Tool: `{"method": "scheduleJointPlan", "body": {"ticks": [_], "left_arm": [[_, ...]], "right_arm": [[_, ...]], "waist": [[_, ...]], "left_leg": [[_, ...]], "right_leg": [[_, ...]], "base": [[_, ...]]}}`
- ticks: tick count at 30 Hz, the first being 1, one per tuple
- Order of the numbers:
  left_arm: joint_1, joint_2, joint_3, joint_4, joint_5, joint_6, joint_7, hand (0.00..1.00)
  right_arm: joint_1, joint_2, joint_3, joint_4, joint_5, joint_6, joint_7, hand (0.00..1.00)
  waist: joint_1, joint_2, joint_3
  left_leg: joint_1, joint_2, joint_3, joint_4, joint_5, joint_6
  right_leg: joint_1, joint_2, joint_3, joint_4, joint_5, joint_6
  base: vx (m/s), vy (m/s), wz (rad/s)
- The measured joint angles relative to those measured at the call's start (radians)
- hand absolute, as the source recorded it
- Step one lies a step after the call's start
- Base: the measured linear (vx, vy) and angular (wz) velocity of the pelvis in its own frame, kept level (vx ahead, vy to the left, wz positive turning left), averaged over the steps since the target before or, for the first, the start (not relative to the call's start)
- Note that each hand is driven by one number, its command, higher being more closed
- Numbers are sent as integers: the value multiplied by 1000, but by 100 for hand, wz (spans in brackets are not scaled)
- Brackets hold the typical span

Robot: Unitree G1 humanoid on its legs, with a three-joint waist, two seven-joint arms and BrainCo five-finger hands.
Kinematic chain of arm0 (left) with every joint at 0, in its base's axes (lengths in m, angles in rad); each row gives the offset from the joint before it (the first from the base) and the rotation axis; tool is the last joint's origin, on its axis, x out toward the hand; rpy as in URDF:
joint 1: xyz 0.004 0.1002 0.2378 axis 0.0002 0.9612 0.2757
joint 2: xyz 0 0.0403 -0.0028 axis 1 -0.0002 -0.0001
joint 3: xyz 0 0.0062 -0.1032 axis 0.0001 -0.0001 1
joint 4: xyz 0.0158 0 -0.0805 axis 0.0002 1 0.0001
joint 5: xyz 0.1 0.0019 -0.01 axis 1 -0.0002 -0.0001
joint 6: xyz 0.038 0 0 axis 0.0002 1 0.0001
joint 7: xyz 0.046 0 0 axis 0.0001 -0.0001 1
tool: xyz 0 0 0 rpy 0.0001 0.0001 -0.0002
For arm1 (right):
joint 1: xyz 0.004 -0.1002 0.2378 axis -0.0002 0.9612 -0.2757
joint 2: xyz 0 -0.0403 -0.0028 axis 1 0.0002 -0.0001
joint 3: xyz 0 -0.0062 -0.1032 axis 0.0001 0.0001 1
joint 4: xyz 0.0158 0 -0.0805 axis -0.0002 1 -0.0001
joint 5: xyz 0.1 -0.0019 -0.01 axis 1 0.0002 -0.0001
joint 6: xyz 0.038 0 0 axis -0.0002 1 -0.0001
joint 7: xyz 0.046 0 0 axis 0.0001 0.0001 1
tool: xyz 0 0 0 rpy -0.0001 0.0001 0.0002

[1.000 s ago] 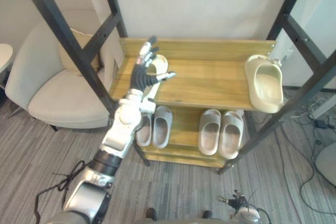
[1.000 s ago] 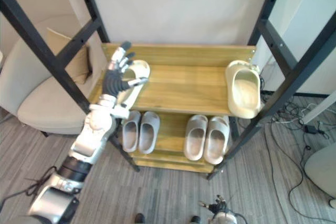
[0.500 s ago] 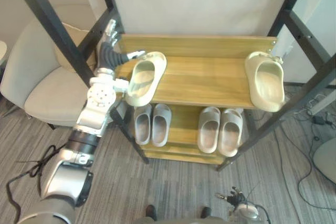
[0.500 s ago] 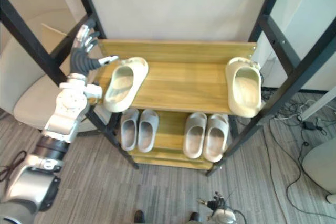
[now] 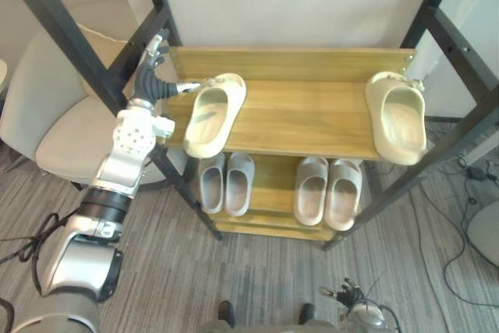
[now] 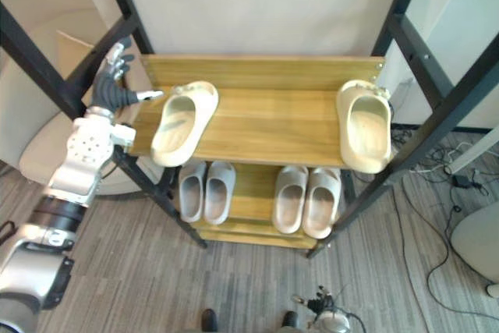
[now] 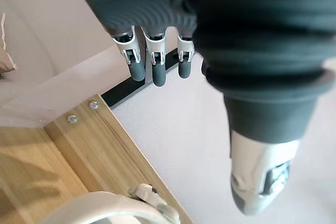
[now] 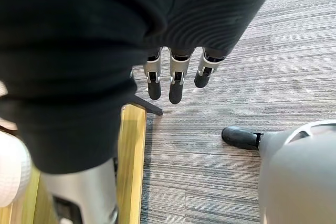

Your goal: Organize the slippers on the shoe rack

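- At the left end of the top shelf, the left hand's fingers are straight and loosely spread, holding nothing.
- They point up and back past a black post toward the wall.
- Its thumb sticks out sideways toward the left slipper. The tip is just beside the slipper's rim; I cannot tell whether it touches.
- In the left wrist view the slipper's pale rim shows past the thumb, on the wood, outside the fingers.
- The left slipper lies open side up and slanted on the shelf. Its far end is near the back and its near end hangs over the front edge at the left corner.
- The right slipper, the same cream colour, lies open side up at the right end of the shelf, well apart from the left one. Its near end also hangs over the front edge.
- On the lower shelf two grey pairs stand side by side.
- A pale chair stands left of the rack, behind the arm.
- The right hand hangs with straight, relaxed fingers over the striped floor, empty.
- One second ago the left hand was over the shelf, in front of the left slipper and hiding most of it; it has since drawn back off the left end.
- Compared with half a second ago, the hand is a little further from the slipper, and the slipper lies at the same slant.
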Motion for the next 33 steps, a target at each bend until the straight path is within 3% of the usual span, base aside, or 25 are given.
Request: {"method": "scheduleJointPlan", "body": {"ticks": [21, 33], "left_arm": [[-110, 18, -94, 106, 139, 31, -5, 0], [-217, 12, -99, 162, 156, 46, -6, 0]], "right_arm": [[7, 10, -3, -48, 1, -3, -1, 0], [20, 39, 3, -118, 12, -5, -2, 0]], "waist": [[22, 13, 9], [24, -19, 28]], "left_leg": [[-63, 5, 33, 0, 10, 4], [-109, 7, 70, -1, 38, 12]], "right_leg": [[-98, -3, 40, 36, 7, 0], [-168, -4, 73, 51, 40, -8]], "base": [[-10, -1, -4], [-46, 4, -7]]}}
